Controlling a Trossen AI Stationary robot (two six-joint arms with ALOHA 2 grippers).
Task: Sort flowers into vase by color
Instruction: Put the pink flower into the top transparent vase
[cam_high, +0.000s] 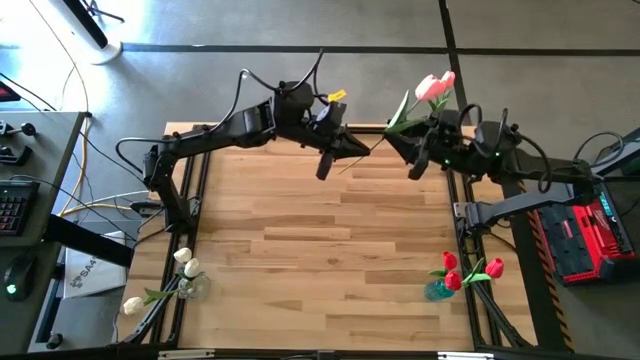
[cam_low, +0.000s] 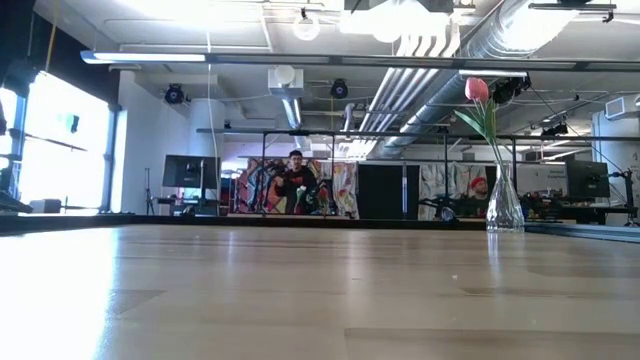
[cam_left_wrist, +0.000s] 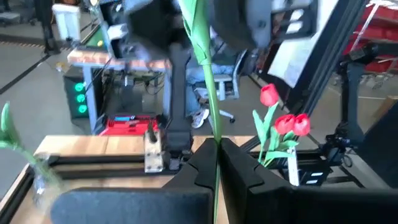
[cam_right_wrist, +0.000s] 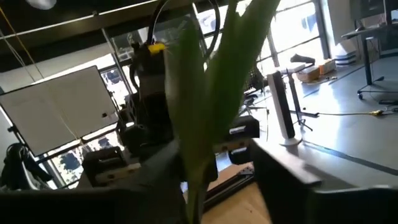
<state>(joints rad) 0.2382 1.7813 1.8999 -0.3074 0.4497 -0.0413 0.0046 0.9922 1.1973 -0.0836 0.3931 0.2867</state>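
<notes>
Right wrist view: leaves (cam_right_wrist: 211, 106) hide right claw (cam_right_wrist: 236, 180).

Red case (cam_high: 588, 238) beside table; keyboard (cam_high: 10, 205), mouse (cam_high: 12, 274) on desk.

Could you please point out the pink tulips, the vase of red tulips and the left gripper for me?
pink tulips (cam_high: 435, 87), high view, on the pink heads at the table's far right corner.
vase of red tulips (cam_high: 438, 289), high view, on the bluish glass base.
left gripper (cam_left_wrist: 216, 163), left wrist view, between the fingertips clamping a green stem.
</notes>
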